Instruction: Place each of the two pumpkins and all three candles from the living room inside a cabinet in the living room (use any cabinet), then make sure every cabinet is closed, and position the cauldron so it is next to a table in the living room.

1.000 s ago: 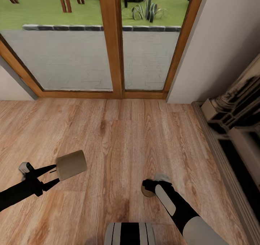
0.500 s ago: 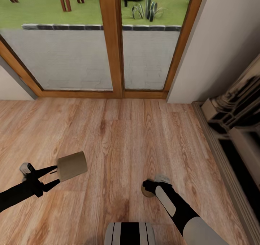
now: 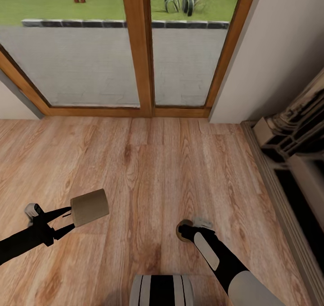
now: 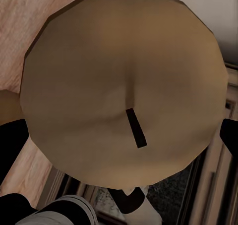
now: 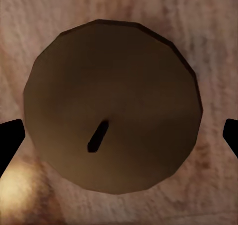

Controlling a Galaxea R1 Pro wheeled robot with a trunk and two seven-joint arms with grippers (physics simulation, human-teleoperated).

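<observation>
A squat grey-brown candle (image 3: 90,207) hangs on its side above the wood floor at the lower left, with my left gripper (image 3: 68,219) shut on it. The left wrist view looks onto that candle's (image 4: 124,86) flat end and short dark wick. My right gripper (image 3: 184,232) points down near the lower middle, shut on a second candle (image 3: 182,236), of which a brown edge shows under the wrist. In the right wrist view this candle (image 5: 114,106) is seen end-on, with dark fingertips (image 5: 10,140) at either side. The pumpkins, the cabinet and the cauldron are out of view.
Wood-framed glass doors (image 3: 139,49) stand ahead, with paving and lawn outside. A white wall corner (image 3: 270,49) rises at the right, and the ornate beige fireplace surround (image 3: 292,134) runs along the right edge. Plank floor (image 3: 171,171) lies between. My trunk (image 3: 162,290) shows at the bottom.
The whole picture has shifted slightly, the doors and floor sliding up, so the camera moved. Both grippers keep their candles in the same pose.
</observation>
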